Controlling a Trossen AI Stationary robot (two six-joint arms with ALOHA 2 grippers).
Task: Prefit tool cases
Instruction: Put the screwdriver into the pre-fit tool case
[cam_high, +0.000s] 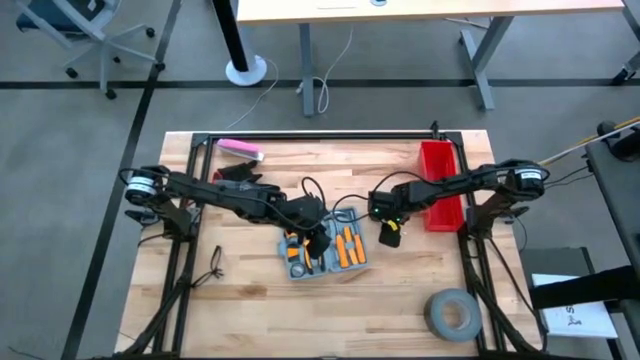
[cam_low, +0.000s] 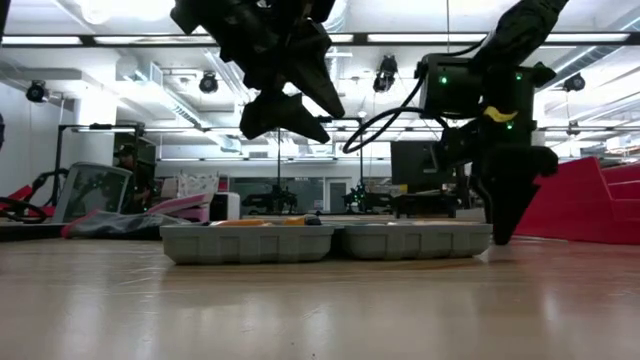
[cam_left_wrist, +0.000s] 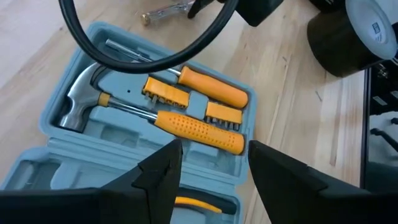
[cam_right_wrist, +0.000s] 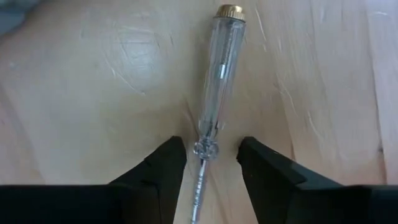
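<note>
Here the flat grey-blue plastic tool case (cam_high: 325, 252) is laid open on the wooden tabletop (cam_high: 250, 310), its moulded slots filled with a hammer and orange-handled tools. The left tool (cam_left_wrist: 211, 171) is held spread above it. The right tool (cam_right_wrist: 210, 163) is parted around a clear-handled screwdriver (cam_right_wrist: 214, 81) beside the case.

Counter (cam_right_wrist: 93, 81): pale wood, smooth, faint scratches, soft sheen. Tool case (cam_left_wrist: 74, 106): grey-blue moulded plastic, matt. Hammer (cam_left_wrist: 78, 102): polished metal head, glossy; handle (cam_left_wrist: 199, 132) of orange plastic, dimpled. Screwdriver handle (cam_left_wrist: 214, 87): smooth orange plastic. Tester screwdriver (cam_right_wrist: 214, 81): clear glossy plastic barrel, brass-coloured metal cap, metal shank. Right hand's fingers (cam_right_wrist: 155, 171): dark matt plastic. Tape roll (cam_high: 452, 313): grey, dull finish. Bin (cam_high: 440, 180): red plastic.
</note>
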